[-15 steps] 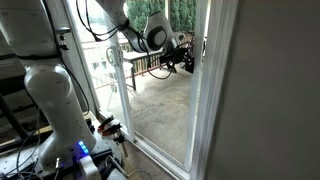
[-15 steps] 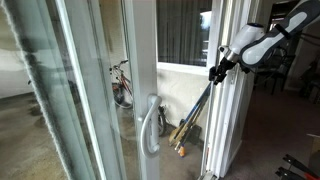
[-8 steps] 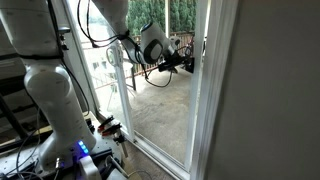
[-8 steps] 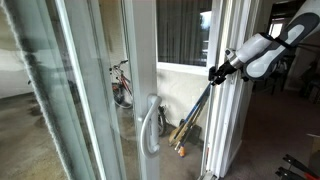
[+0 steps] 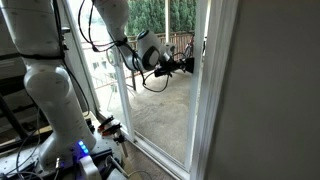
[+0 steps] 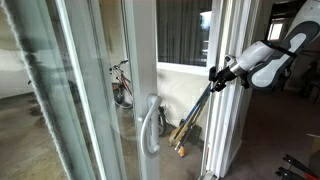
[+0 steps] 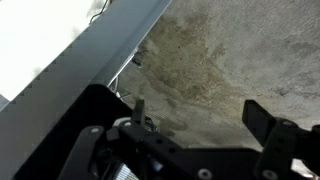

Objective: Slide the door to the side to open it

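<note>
One robot arm [image 5: 50, 90] stands near on the left. It carries one gripper [image 5: 187, 64], and the wrist view shows two fingers [image 7: 268, 122] on it. An open doorway fills the middle, with one door of clear glass to its left. In an exterior view there is one curved handle [image 6: 150, 125] near and one bicycle [image 6: 122, 83] far on the left. To the right of the bicycle leans one bundle of long-handled tools [image 6: 192, 112], at least two, the full number too blurred to count. A short row of blue lights [image 5: 82, 150] glows low on the left.
</note>
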`<move>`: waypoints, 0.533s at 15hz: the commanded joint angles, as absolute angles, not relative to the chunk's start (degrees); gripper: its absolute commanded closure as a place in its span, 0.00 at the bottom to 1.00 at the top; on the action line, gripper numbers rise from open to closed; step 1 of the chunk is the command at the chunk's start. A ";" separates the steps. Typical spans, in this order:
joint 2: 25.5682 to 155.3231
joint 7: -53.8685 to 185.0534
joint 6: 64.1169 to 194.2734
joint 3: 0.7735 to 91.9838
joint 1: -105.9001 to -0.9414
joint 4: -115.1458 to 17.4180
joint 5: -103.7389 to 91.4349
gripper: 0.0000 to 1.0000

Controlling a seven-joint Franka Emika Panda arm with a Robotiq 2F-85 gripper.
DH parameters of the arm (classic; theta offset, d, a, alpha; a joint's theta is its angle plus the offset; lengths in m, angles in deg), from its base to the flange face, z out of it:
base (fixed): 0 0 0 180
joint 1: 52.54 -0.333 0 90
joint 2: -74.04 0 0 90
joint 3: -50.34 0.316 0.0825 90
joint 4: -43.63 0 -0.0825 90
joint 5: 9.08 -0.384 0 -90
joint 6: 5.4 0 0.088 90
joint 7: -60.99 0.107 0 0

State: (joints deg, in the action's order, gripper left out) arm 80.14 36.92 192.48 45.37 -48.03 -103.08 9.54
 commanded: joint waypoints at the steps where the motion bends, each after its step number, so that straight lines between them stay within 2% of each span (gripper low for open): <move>1: 78.84 41.21 192.70 48.06 -44.85 -103.12 15.48 0.00; 8: 78.76 41.60 192.68 48.35 -42.72 -102.35 18.01 0.00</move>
State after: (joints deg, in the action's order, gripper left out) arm 79.59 40.53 192.68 47.88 -44.66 -101.70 16.03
